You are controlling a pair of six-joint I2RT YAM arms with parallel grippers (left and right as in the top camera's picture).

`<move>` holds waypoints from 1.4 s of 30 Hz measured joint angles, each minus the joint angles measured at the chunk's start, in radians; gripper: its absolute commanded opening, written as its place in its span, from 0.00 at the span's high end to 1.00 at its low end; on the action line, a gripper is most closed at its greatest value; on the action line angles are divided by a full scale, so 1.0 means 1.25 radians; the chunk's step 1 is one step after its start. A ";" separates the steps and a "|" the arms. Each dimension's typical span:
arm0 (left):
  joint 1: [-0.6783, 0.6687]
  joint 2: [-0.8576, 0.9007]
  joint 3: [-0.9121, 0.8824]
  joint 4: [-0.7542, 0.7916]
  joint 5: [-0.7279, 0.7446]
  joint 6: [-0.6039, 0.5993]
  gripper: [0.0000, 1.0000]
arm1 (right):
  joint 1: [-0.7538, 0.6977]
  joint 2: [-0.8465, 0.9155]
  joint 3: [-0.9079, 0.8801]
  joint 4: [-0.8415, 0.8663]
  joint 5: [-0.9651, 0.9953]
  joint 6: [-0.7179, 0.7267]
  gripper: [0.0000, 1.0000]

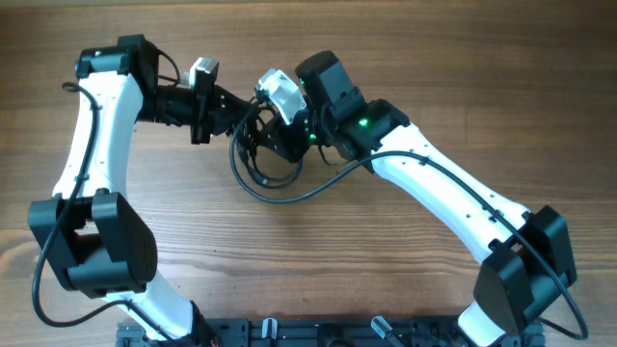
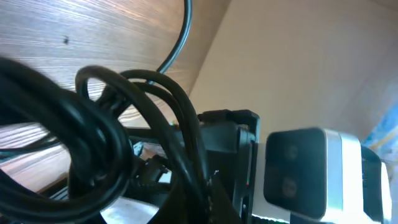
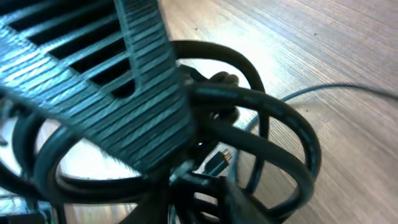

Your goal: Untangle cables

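Note:
The cables [image 1: 255, 127] are black cords bunched between my two grippers at the table's middle back, with a loop trailing onto the wood. My left gripper [image 1: 231, 108] reaches in from the left. In its wrist view the cables [image 2: 99, 137] fill the foreground and run down into the shut left gripper [image 2: 199, 205]. My right gripper [image 1: 273, 135] meets the bunch from the right. In the right wrist view the cables [image 3: 273, 112] arch over the wood, a small plug [image 3: 217, 163] hangs among them, and the right gripper [image 3: 205, 193] sits dark amid the strands, its gap unreadable.
A ribbed black finger [image 3: 130, 81] crosses the upper left of the right wrist view. The right arm's white camera housing [image 2: 305, 168] looms close in the left wrist view. A black rail [image 1: 318, 333] lines the table's front edge.

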 measured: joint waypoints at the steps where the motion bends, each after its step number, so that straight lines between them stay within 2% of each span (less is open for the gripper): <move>1: 0.000 0.000 0.000 0.001 0.007 0.000 0.96 | 0.002 0.000 0.000 0.006 0.001 0.018 0.93; 5: 0.000 0.000 -0.001 0.036 0.008 -0.001 0.94 | 0.005 0.000 0.000 0.006 0.016 0.048 0.95; 6: 0.000 0.000 -0.002 0.053 0.004 -0.003 0.88 | 0.004 0.000 0.000 0.002 0.021 0.059 0.96; 10: 0.002 0.000 -0.004 0.153 -0.106 -0.009 0.21 | 0.002 0.000 0.001 -0.067 0.038 0.100 0.96; 12: 0.008 -0.002 -0.004 0.182 -0.215 -0.013 0.15 | 0.000 0.000 0.000 -0.112 0.042 0.122 0.96; 13: 0.010 -0.003 -0.004 0.194 -0.290 -0.026 0.14 | -0.004 -0.001 0.000 -0.136 0.045 0.139 0.96; 15: 0.012 -0.004 -0.004 0.205 -0.405 -0.042 0.19 | -0.015 -0.001 0.000 -0.164 0.045 0.166 0.96; 17: 0.012 -0.004 -0.004 0.216 -0.495 -0.056 0.28 | -0.033 -0.001 0.000 -0.178 0.041 0.207 0.96; 19: 0.012 -0.004 -0.004 0.213 -0.537 -0.060 0.32 | -0.049 -0.001 0.000 -0.178 0.028 0.243 0.96; 22: -0.003 -0.004 -0.004 0.185 -0.569 -0.068 0.40 | -0.078 -0.001 0.000 -0.177 -0.006 0.293 0.96; 26: -0.089 -0.006 -0.004 0.175 -0.581 -0.086 0.40 | -0.104 -0.001 0.000 -0.177 -0.028 0.329 0.96; 35: -0.227 -0.036 -0.004 0.285 -0.590 -0.316 0.40 | -0.104 -0.001 0.000 -0.178 -0.040 0.337 0.96; 42: -0.255 -0.036 -0.004 0.277 -0.649 -0.376 0.42 | -0.104 -0.001 0.000 -0.178 -0.040 0.340 0.96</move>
